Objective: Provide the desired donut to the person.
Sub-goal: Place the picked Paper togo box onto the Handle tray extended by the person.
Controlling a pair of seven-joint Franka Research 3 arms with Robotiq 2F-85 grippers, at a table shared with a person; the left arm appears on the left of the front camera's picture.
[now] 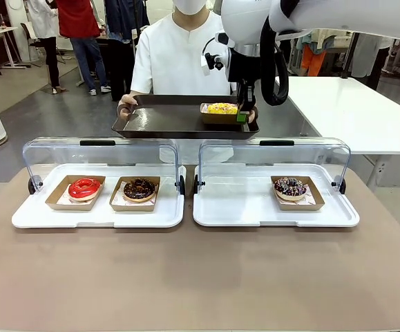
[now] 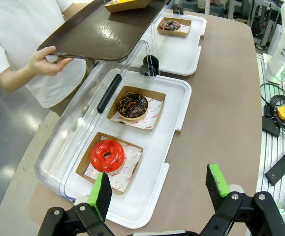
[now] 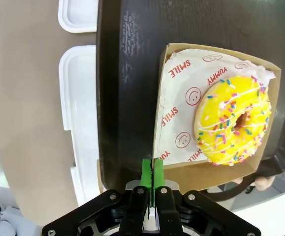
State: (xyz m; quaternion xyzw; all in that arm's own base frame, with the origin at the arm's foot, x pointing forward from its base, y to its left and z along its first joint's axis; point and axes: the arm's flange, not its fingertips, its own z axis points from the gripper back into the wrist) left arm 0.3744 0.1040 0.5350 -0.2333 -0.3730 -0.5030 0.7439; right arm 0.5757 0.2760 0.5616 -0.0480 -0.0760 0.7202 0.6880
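Four donuts, three trays.
Yellow donut (image 1: pixel 222 108) boxed on the person's (image 1: pixel 179 55) brown tray (image 1: pixel 162 123), upper middle; right gripper (image 3: pixel 152 173) pinching that box (image 3: pixel 206 173); left gripper (image 2: pixel 159 189) spread wide; white trays (image 1: pixel 96 216) below holding two donuts and one.

Worktop (image 1: pixel 200 277): smooth, matt brown.
Serving tray (image 3: pixel 127 98): dark brown plastic, finely grained, faint sheen.
Display trays (image 1: pixel 241 207): glossy white plastic; lids (image 1: pixel 103 152) clear plastic.
Cardboard box (image 3: pixel 206 174): matt brown, with a printed paper liner (image 3: pixel 179 93).
Yellow donut (image 3: pixel 236 123): smooth icing.
Red donut (image 2: pixel 107 155): glossy glaze.
Shirt (image 1: pixel 179 62): white cloth.
Left end effector (image 2: pixel 159 186): matt black, green pads (image 2: pixel 216 179).
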